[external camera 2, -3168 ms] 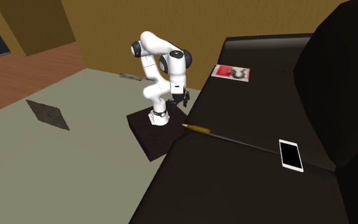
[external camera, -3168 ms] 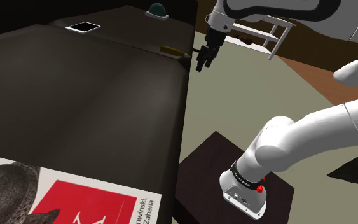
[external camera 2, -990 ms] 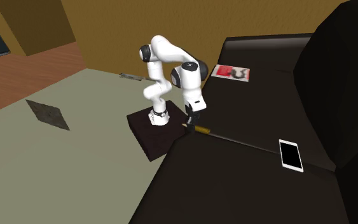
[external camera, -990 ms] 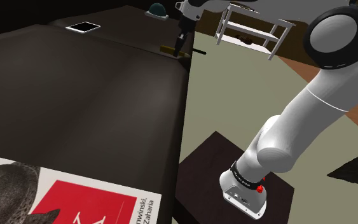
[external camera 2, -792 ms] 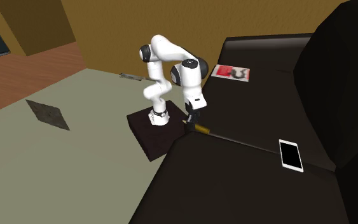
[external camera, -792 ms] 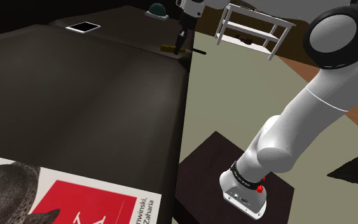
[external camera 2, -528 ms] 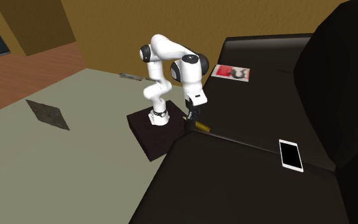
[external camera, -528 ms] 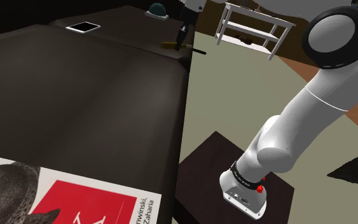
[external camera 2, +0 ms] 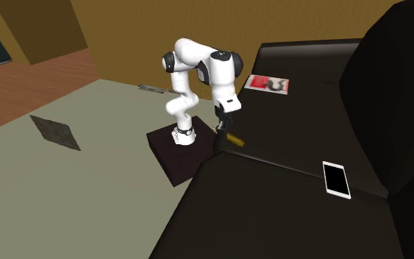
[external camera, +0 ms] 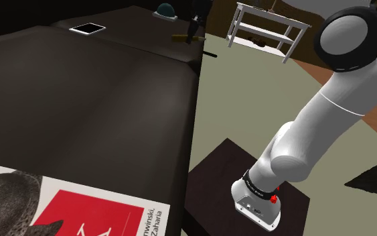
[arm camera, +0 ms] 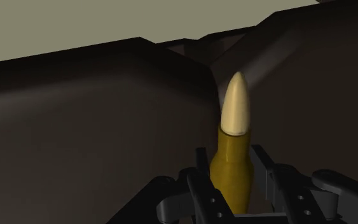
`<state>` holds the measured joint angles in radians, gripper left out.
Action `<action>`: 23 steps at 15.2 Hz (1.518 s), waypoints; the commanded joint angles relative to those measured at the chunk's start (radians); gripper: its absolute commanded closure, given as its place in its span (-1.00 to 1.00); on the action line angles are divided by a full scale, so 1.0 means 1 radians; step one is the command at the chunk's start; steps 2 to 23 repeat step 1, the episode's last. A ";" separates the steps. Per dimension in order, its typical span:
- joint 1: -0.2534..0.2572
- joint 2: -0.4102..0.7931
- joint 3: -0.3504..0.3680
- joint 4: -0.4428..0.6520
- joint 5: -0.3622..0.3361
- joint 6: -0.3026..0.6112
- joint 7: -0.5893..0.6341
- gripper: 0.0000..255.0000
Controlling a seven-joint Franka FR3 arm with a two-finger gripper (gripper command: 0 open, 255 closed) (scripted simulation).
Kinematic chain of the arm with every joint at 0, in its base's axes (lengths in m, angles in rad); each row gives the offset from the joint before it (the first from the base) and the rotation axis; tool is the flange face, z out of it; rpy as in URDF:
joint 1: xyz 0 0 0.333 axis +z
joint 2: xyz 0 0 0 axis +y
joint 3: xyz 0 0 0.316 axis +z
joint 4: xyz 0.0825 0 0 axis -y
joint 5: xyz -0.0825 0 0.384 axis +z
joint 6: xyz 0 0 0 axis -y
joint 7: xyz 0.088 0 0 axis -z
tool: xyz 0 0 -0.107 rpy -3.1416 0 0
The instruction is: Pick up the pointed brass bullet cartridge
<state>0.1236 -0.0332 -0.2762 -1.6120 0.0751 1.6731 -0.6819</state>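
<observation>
The brass cartridge (arm camera: 234, 153) with its pale pointed tip stands out between my two black fingers (arm camera: 204, 181), which clasp its body from both sides. In the shoulder view the gripper (external camera: 192, 32) hangs above the far edge of the dark sofa (external camera: 93, 100), and the cartridge (external camera: 179, 37) sticks out of it as a small yellow bar, clear of the surface. From the second exterior view the gripper (external camera 2: 225, 131) holds the cartridge (external camera 2: 234, 138) a little above the sofa's edge (external camera 2: 220, 158).
A white-framed phone (external camera: 88, 29) lies on the sofa's far part (external camera 2: 336, 179). A red and white book (external camera: 73, 208) rests near the camera (external camera 2: 268, 84). A teal domed object (external camera: 165, 9) sits at the far end. A white shelf (external camera: 267, 27) stands on the floor beyond.
The gripper came down on the cartridge at the sofa's edge, shut on it, and has lifted it off the surface over the last second.
</observation>
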 commanded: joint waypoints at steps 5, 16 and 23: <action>0.000 0.000 0.000 0.006 0.000 -0.007 0.000 1.00; 0.000 0.000 0.000 0.006 0.000 -0.007 0.000 1.00; 0.000 0.000 0.000 0.006 0.000 -0.007 0.000 1.00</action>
